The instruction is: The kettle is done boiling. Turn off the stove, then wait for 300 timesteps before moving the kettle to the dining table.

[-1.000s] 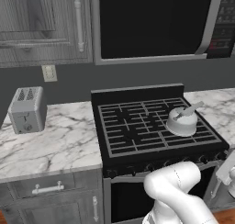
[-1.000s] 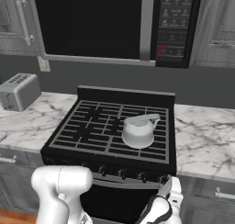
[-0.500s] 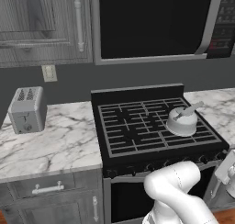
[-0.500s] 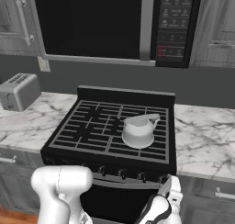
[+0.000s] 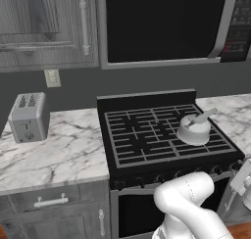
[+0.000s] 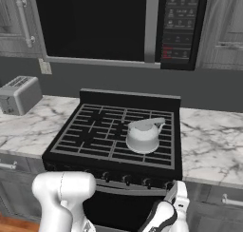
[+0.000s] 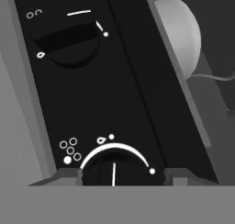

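Observation:
The light-grey kettle point(image 5: 193, 130) point(image 6: 142, 136) stands on the right front grate of the black stove point(image 5: 142, 137) point(image 6: 90, 140). In the hand view its dome point(image 7: 181, 35) shows past the stove's front edge. My gripper point(image 7: 123, 176) hangs low at the stove's front right point(image 6: 176, 194), pointing at the knob panel. Its fingertips point(image 7: 64, 176) straddle a dark knob point(image 7: 114, 167) with a white pointer line, and a small gap shows on the right side. The jaws look open around the knob. The dining table is out of view.
A second knob point(image 7: 69, 44) sits further along the panel. A silver toaster point(image 5: 28, 116) point(image 6: 18, 95) stands on the left marble counter point(image 5: 59, 155). A black microwave point(image 6: 104, 24) hangs over the stove. Another marble counter point(image 6: 211, 145) lies to the right.

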You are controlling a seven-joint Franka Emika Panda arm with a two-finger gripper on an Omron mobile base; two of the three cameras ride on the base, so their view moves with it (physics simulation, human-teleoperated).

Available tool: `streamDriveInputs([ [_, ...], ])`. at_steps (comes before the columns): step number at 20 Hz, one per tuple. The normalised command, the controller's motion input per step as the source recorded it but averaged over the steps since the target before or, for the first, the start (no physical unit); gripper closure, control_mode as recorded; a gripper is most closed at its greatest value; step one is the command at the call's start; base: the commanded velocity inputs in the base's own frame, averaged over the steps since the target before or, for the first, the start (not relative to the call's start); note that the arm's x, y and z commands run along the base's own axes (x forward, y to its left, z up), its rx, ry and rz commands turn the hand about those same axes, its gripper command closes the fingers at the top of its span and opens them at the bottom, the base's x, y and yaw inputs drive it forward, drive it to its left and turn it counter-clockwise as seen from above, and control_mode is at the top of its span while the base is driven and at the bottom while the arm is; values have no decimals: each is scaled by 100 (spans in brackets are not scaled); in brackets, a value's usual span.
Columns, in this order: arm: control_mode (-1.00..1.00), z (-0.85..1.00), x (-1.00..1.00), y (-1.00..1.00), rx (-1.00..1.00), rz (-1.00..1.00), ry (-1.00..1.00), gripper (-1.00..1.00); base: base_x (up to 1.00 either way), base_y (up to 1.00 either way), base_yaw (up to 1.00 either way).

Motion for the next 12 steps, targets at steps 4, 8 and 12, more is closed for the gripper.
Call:
streamDriveInputs([
  [4, -100, 0, 0, 0, 0, 0, 0, 100, 0, 0, 0],
  [8, -100, 0, 0, 0, 0, 0, 0, 100, 0, 0, 0],
  [12, -100, -4, -7, 0, 3, -1, 0, 100, 0, 0, 0],
])
